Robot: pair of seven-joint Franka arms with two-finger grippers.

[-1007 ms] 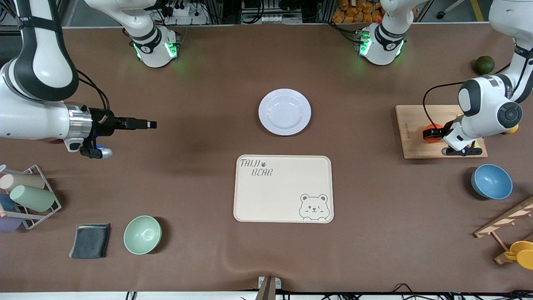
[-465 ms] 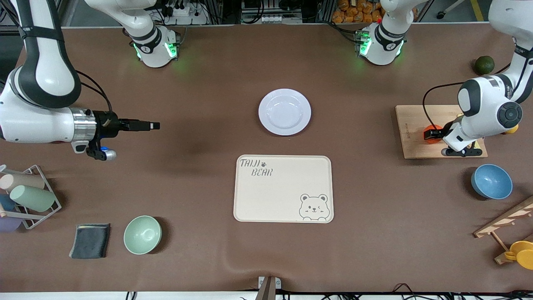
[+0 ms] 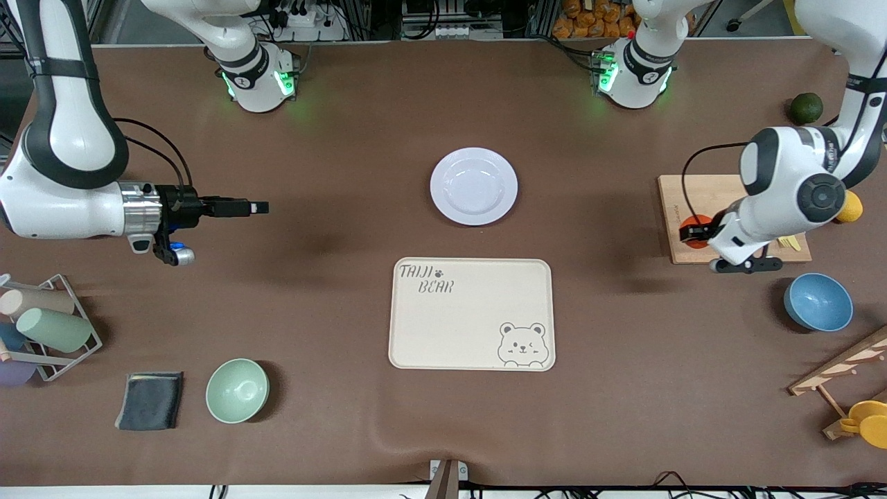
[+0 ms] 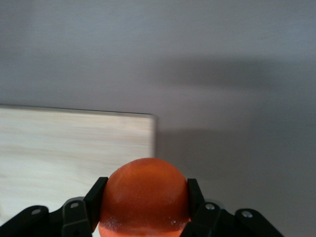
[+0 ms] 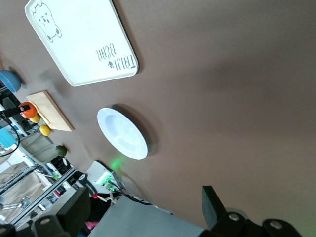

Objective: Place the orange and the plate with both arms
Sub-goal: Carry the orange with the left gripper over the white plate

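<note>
Tray [image 3: 471, 315] lettered "TAIJI BEAR", left gripper [image 3: 686, 231] jaws clamping orange [image 3: 693, 227] over board [image 3: 679, 208], right gripper [image 3: 258, 207] jaws wide, empty

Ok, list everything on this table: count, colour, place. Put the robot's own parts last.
glossy reddish-orange orange: one, held in the left gripper over the wooden board's edge.
round lavender-white plate: one, table middle.
cream rectangular bear tray: one, nearer the camera than the plate.
pale wooden board: one, left arm's end.
yellow lemons: two visible, by the board.
dark green round fruit: one, farther from the camera than the board.
blue bowl: one, left arm's end.
pale green bowl: one, right arm's end.
dark grey cloth: one, beside the green bowl.
wire rack of pastel cups: one, right arm's end.
left gripper: shut on the orange.
right gripper: open, waiting over bare table.
</note>
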